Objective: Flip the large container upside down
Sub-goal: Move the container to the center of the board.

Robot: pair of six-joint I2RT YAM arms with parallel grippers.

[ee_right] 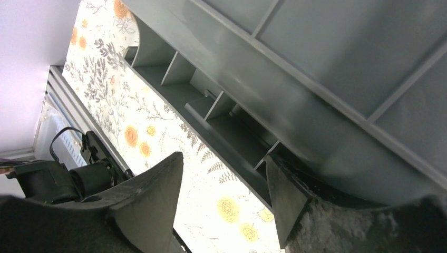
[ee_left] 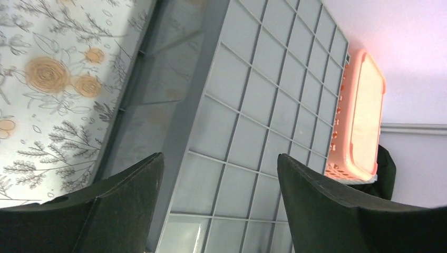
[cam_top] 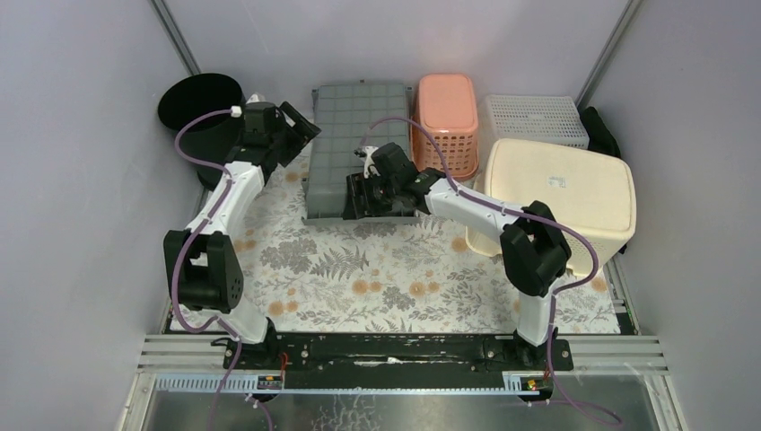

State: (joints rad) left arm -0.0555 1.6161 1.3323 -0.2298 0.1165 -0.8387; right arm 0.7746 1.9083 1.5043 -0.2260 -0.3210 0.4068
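Observation:
The large grey container (cam_top: 354,135) lies at the back centre with its ribbed grid base facing up, its near edge on the floral mat. My left gripper (cam_top: 301,130) is open at its left side; in the left wrist view the gripper (ee_left: 220,158) hangs over the grid base (ee_left: 263,79) without touching it. My right gripper (cam_top: 363,193) is open at the middle of the container's near side. In the right wrist view the gripper (ee_right: 224,158) has one finger (ee_right: 282,195) against the rim (ee_right: 221,132) and the other over the mat.
A pink basket (cam_top: 444,121), a white mesh basket (cam_top: 534,117) and a cream tub (cam_top: 561,193) stand upside down to the right. A black round bin (cam_top: 199,103) is at the back left. The floral mat (cam_top: 377,269) covers the table's middle.

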